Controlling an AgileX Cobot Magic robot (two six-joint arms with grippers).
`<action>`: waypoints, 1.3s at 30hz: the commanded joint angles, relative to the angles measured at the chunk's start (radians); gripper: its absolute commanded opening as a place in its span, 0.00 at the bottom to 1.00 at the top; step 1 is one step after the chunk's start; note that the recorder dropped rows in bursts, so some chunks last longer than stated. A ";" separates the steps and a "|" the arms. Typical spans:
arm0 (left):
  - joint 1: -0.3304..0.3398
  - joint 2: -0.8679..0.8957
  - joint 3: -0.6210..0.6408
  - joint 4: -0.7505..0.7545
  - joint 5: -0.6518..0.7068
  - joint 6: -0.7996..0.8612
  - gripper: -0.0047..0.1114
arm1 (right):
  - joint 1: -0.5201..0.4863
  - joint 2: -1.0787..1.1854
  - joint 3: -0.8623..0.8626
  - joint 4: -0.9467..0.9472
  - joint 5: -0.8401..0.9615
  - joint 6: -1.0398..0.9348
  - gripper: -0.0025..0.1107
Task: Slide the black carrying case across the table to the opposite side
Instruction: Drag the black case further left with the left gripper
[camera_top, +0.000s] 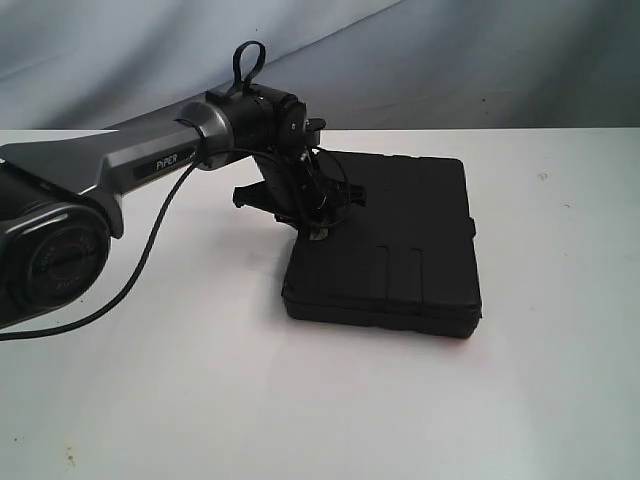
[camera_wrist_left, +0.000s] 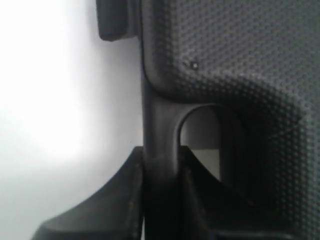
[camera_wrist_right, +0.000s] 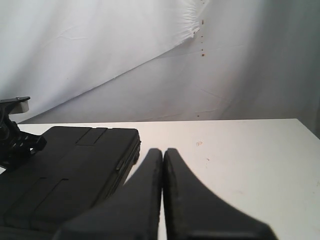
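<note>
The flat matte black case (camera_top: 400, 240) lies on the white table (camera_top: 200, 380), a little right of the middle. My left gripper (camera_top: 315, 225) comes down at the case's left long edge, where the cut-out handle is. In the left wrist view the left gripper (camera_wrist_left: 162, 160) is closing on the handle bar (camera_wrist_left: 160, 125), with the dimpled lid of the case (camera_wrist_left: 225, 55) beside it. My right gripper (camera_wrist_right: 163, 152) is shut with nothing in it, hovering over the table (camera_wrist_right: 240, 160) beside the case (camera_wrist_right: 65, 170). It is out of the exterior view.
A pale cloth backdrop (camera_top: 450, 60) hangs behind the table's far edge. The left arm's grey forearm (camera_top: 120, 160) and its loose black cable (camera_top: 150, 240) cross the left part of the table. Bare white tabletop lies right of the case (camera_top: 560, 250).
</note>
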 joint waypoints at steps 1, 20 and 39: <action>0.003 0.004 -0.006 0.002 0.018 -0.013 0.04 | -0.006 -0.005 0.004 0.008 -0.010 -0.009 0.02; 0.054 0.004 -0.006 -0.049 0.075 0.029 0.04 | -0.006 -0.005 0.004 0.008 -0.010 -0.009 0.02; 0.138 -0.170 0.291 -0.013 -0.071 0.071 0.04 | -0.006 -0.005 0.004 0.008 -0.010 -0.009 0.02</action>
